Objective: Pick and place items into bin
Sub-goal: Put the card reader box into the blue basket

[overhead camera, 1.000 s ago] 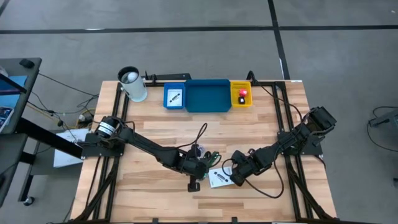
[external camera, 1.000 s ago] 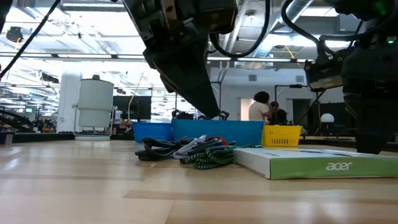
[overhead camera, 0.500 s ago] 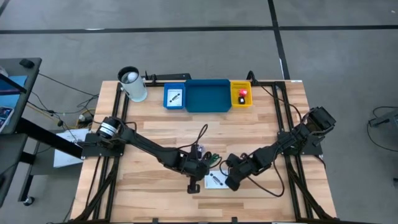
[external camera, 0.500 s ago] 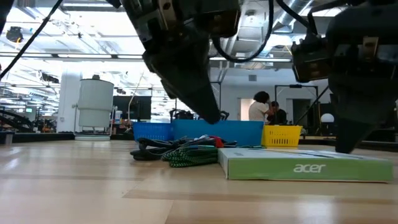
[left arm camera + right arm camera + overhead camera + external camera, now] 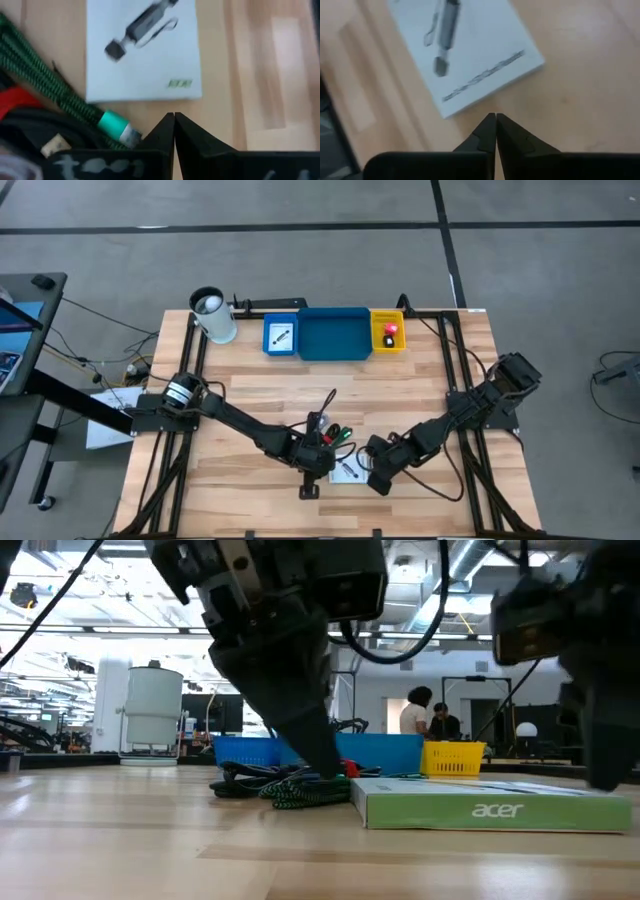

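A white flat printed packet point(image 5: 346, 469) point(image 5: 490, 808) point(image 5: 142, 50) point(image 5: 465, 50) lies flat on the table near its near edge. A bundle of black, red and green cables point(image 5: 326, 430) point(image 5: 290, 785) point(image 5: 45, 100) lies just beside it, toward the far-left. My left gripper point(image 5: 326, 460) point(image 5: 174, 120) is shut, low between the cables and the packet's edge. My right gripper point(image 5: 372, 476) point(image 5: 496, 120) is shut, just off the packet's right corner, with bare wood between them. The bins point(image 5: 334, 335) stand at the far edge. My left gripper's shut fingers point(image 5: 318, 755) come down slanting from the left beside the green cable's plug end point(image 5: 116, 125). Whether they touch the cable or the packet, I cannot tell.
The small blue tray point(image 5: 281, 337) holds a white packet; the yellow tray point(image 5: 388, 333) holds a red block and a black piece; the wide blue tray is between them. A white-and-black cup point(image 5: 212, 315) stands at the far left. People sit in the room behind point(image 5: 425, 715).
My right gripper swept toward the table's left and slid the packet that way, up against the cables, then drew back toward the near edge. My left gripper moved down and toward the near edge, ending beside the cables and packet.
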Motion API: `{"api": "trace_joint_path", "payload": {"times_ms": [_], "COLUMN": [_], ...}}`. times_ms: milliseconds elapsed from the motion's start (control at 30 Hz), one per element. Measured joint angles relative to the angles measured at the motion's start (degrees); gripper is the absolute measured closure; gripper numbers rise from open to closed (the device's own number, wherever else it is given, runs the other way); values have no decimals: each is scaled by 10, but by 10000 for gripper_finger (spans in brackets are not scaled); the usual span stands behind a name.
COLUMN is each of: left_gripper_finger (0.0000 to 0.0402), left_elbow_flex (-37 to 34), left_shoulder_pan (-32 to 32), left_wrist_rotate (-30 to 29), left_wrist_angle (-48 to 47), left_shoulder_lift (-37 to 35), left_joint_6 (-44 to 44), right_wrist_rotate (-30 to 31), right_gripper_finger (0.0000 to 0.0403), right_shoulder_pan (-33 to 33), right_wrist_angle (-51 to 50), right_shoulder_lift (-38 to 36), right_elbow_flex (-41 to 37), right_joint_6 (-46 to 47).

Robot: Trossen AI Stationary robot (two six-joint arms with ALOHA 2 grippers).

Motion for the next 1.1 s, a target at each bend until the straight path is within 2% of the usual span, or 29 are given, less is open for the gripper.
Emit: {"api": "trace_joint_path", "payload": {"times_ms": [200,400,567,867,1100], "left_gripper_finger": [401,401,401,401,401], "left_elbow_flex": [-1,-1,-1,-1,-1], "left_shoulder_pan": [0,0,1,1,1], "left_wrist_rotate": [0,0,0,0,0], "left_wrist_angle": [-15,-13,-10,-9,1], "left_shoulder_lift": [0,0,0,0,0], "left_joint_6": [0,0,0,0,-4], "right_wrist_rotate": [39,68,66,43,1], "right_gripper_finger": [401,402,402,402,403], "right_shoulder_pan": [31,21,1,-12,-11], "right_wrist_angle": [2,7,27,-3,38], "right_shoulder_lift": [-1,-1,-1,10,68], "right_elbow_flex": [25,26,26,24,30], "right_joint_6": [0,-14,-47,-88,-89]}}
